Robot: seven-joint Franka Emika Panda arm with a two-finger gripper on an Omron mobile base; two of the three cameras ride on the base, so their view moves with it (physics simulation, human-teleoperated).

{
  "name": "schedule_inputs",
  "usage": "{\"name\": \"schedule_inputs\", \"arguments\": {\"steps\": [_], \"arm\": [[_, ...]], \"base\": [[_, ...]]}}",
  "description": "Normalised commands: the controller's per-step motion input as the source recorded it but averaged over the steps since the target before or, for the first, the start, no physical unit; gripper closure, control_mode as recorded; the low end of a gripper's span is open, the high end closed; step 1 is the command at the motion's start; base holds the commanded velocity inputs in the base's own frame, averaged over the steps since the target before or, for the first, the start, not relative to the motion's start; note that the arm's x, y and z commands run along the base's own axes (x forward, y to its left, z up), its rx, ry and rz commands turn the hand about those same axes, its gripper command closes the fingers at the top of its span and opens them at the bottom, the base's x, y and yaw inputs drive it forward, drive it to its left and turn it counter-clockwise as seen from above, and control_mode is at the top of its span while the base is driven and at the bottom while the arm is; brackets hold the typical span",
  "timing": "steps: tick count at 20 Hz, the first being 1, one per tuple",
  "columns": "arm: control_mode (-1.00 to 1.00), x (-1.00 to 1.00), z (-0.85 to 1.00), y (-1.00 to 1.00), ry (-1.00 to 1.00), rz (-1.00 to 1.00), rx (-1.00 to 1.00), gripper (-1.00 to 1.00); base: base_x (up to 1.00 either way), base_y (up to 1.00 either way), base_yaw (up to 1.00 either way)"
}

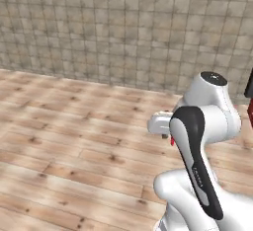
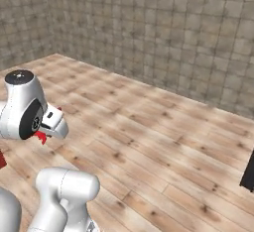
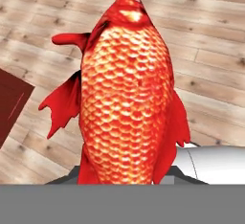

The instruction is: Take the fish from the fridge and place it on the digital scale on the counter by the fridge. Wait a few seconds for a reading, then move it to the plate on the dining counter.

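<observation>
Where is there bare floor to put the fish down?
The wooden plank floor lies bare from the tiled wall to the robot. It is tighter by the dark red cabinet corner, beside the red-orange scaly fish that the fingers hold.

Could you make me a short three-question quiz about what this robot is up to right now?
1. True or false: the fish is lying on a plate.
2. What is under the fish in the hand view?
A. a tiled wall
B. a wooden floor
C. a marbled counter
3. Fill in: the fish is red-orange, and its body is covered in ____.

Key
1. False. The fish is held up in the gripper, with its head pointing away from the hand; a bit of red also peeks out beside the arm in the left base view.
2. B. The wooden floor lies beneath it.
3. Scales.
</observation>
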Motion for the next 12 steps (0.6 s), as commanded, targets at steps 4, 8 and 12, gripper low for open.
{"name": "schedule_inputs", "arguments": {"steps": [4,8,12], "arm": [[1.0,0.0,0.0,0.0,0.0,0.0,0.0,1.0],[1.0,0.0,0.0,0.0,0.0,0.0,0.0,1.0],[1.0,0.0,0.0,0.0,0.0,0.0,0.0,1.0]], "base": [[0.88,-0.01,0.46],[1.0,-0.09,0.47],[1.0,-0.17,0.47]]}}
